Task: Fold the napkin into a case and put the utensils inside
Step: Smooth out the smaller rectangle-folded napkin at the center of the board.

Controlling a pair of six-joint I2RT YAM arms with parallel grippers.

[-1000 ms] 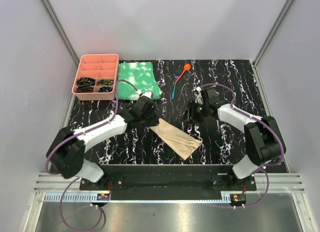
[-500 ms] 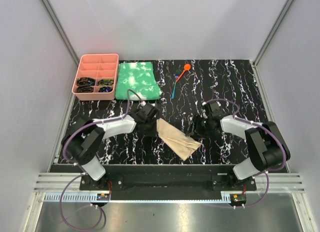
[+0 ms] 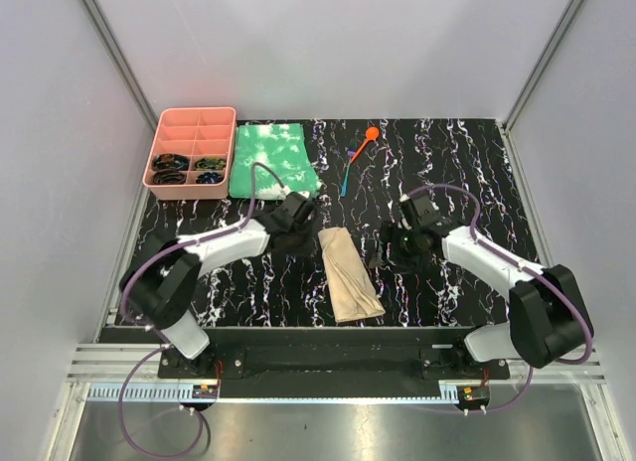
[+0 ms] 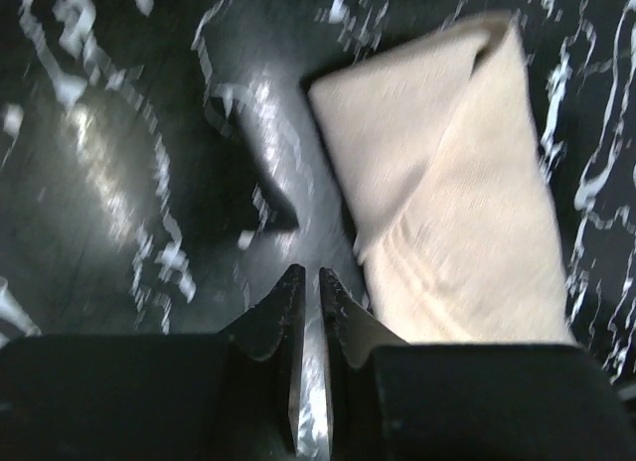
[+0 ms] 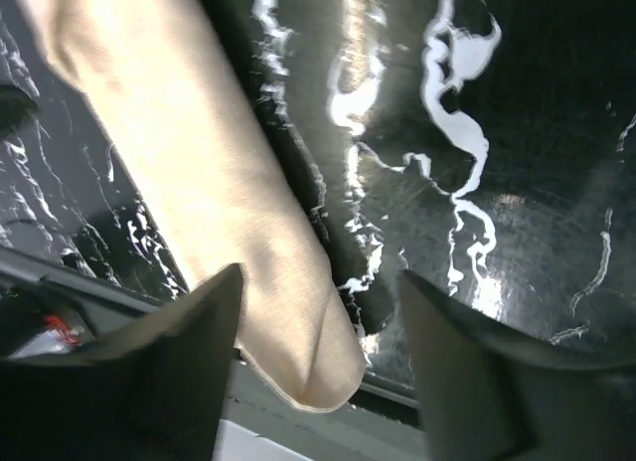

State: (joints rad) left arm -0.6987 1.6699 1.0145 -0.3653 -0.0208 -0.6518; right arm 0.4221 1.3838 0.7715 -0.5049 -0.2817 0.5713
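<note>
Lying flat, tan napkin [image 3: 348, 274], folded narrow

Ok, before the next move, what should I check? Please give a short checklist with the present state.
1. Napkin folded into a narrow strip: ok.
2. Napkin has an open pocket: cannot tell.
3. Left pincer shut and empty: ok.
4. Right pincer open and empty: ok.
5. Orange spoon and blue utensil inside the napkin: not ok, both lie outside, farther back.
</note>
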